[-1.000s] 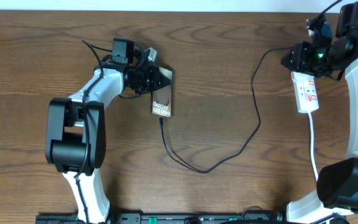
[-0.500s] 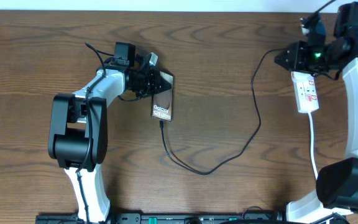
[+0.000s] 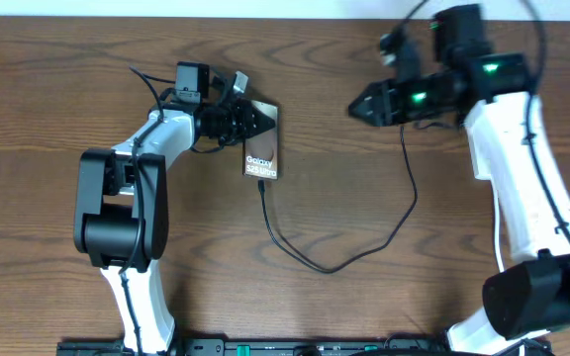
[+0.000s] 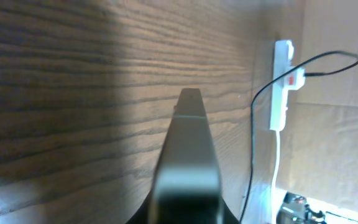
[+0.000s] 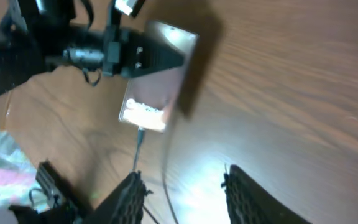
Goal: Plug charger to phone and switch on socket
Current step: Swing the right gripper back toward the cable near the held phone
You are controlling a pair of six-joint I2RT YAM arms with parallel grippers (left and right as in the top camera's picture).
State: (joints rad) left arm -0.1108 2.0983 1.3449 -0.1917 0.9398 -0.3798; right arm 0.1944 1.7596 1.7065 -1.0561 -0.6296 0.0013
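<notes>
Charger cable [image 3: 334, 267] sprawls widest, looping from the phone's [image 3: 263, 153] 6 o'clock end out toward 3 o'clock, then up under the right arm. Right gripper [image 5: 185, 193], fingers partly open and empty, hovers at the table's 1 o'clock. Left gripper [image 3: 260, 126] pinches the phone's 11 o'clock corner. Socket [image 4: 281, 84] carries the black plug [image 4: 306, 73]. Connector tip [image 3: 259, 186] meets the phone's bottom edge.

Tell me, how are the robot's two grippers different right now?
The left gripper is shut on the phone; the right gripper is open and holds nothing. The left gripper touches the phone; the right gripper is apart from it, pointing its way. Both are black with two fingers.
</notes>
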